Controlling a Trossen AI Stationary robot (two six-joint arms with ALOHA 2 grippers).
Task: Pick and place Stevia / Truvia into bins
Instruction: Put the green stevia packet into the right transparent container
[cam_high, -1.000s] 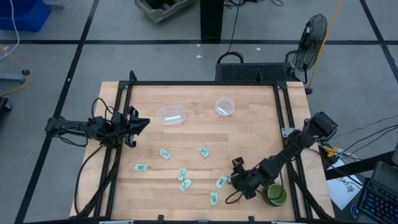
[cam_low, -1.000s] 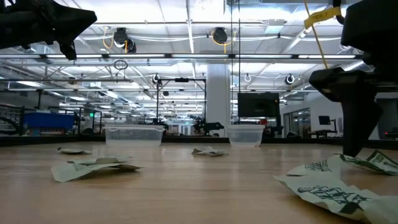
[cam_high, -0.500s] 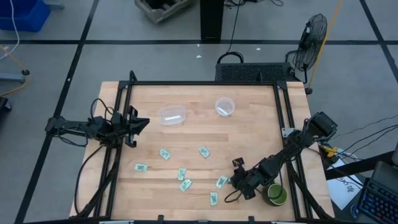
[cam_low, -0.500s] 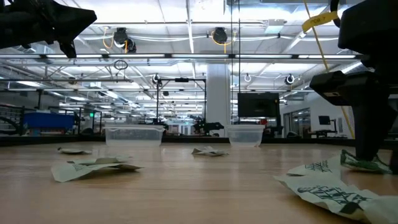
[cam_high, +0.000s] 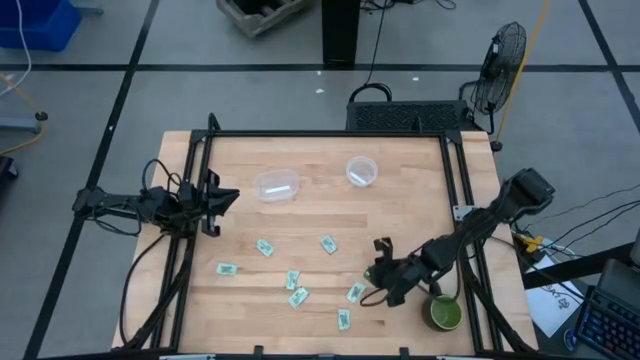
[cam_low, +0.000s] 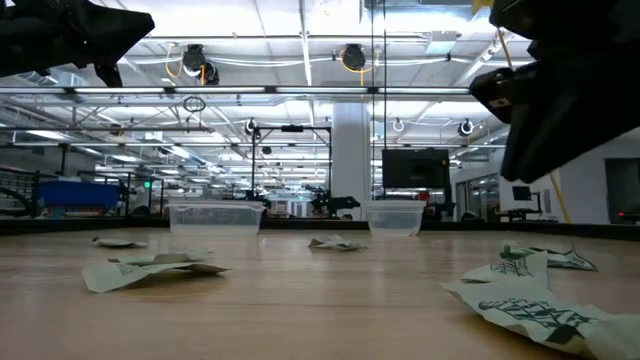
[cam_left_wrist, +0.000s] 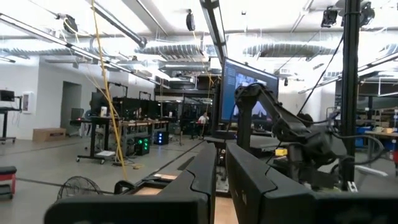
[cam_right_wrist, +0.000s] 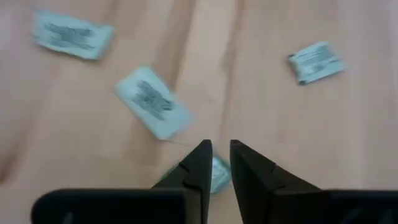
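the right gripper (cam_high: 381, 283) has risen off the table beside the dark green mug (cam_high: 445, 314) and swung toward the sachet (cam_high: 356, 292) nearest that mug; probably a regrasp attempt. its fingers are nearly closed, seemingly holding nothing. 8 sachets lie left of the mug. the left gripper (cam_high: 222, 197) waits closed, far off.
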